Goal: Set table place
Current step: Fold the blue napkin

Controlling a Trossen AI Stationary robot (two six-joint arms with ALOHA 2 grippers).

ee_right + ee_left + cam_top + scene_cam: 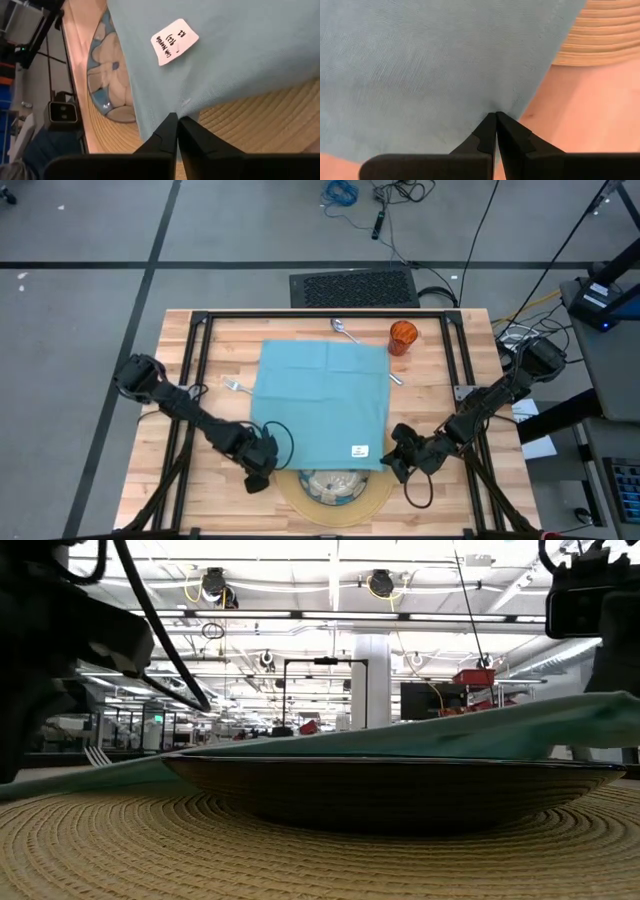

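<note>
The teal napkin (320, 405) lies spread flat over the middle of the table (220, 330). Its near edge drapes over the far part of the patterned glass plate (335, 485), which sits on the round tan mat (382, 498) at the near edge. My left gripper (260, 460) is shut on the napkin's near left corner, and my right gripper (393, 455) is shut on its near right corner. The fork (236, 387) lies left of the napkin and the spoon (345, 330) beyond it. The knife (396, 378) shows at the napkin's right edge. The orange cup (402, 337) stands at the far right. My left gripper pinches the napkin just inside its edge, near the near left corner (495, 107), between its two shut fingers. The fingers come in low from the table's near left. The cloth stays spread beyond them. My right gripper pinches the napkin at its edge, near the near right corner (184, 106), close to the white tag (174, 41). The fingers come in low from the near right, over the mat (250, 125). In the low view the cloth (560, 720) rises on this side, above the plate (400, 790).
Black frame rails (200, 330) run along the table's left, right and far sides. A dark grille (352, 285) lies on the floor beyond the far edge. Bare wood shows left and right of the napkin.
</note>
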